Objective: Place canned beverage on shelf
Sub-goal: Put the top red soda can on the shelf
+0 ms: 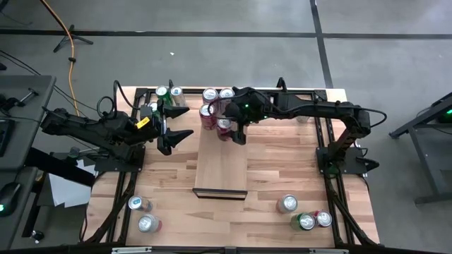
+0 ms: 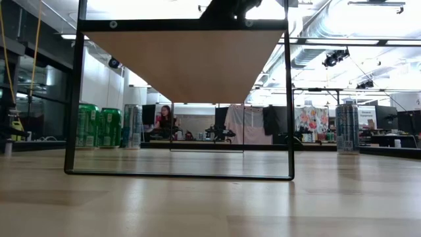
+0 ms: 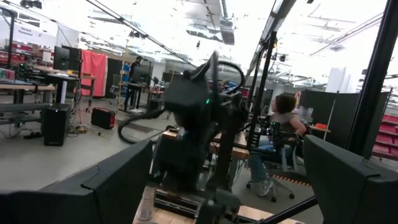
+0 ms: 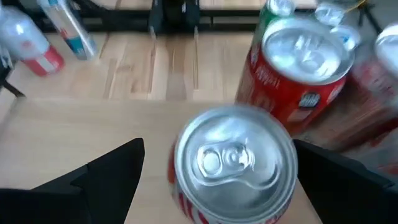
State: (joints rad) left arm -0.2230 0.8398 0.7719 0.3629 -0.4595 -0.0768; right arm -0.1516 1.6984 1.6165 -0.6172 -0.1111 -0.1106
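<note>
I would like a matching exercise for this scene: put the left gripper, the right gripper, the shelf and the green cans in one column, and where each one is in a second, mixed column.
Things
1. left gripper
2. right gripper
3. shelf
4. green cans

Places
A. middle of the table, running front to back
B. open, above a red can at the shelf's far end
C. standing upright on the table beyond the shelf's frame in the low view
D. open, holding nothing, left of the shelf

Pairs: 1-D, 2-B, 3-A, 4-C

Upright red can (image 4: 233,163) on pale wooden shelf's (image 1: 222,166) far end.
</note>
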